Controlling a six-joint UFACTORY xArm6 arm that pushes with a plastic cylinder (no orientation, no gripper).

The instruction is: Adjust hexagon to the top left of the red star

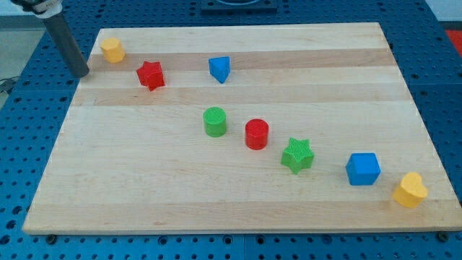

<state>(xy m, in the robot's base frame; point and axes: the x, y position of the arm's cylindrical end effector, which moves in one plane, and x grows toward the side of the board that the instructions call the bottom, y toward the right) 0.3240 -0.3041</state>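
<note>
Tip (83, 73) left of yellow hexagon (112, 50), red star (151, 75)

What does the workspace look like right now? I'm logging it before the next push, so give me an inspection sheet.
Surface: wooden board, flat.
Job's things: yellow hexagon lies up-left of red star, apart.
Clutter: blue triangle, green cylinder, red cylinder, green star, blue cube, yellow heart.
Grippers: none; my tip sits left of the hexagon, at the board's edge.
Cables: a black one, off the board's left edge.
Surroundings: blue perforated table.
</note>
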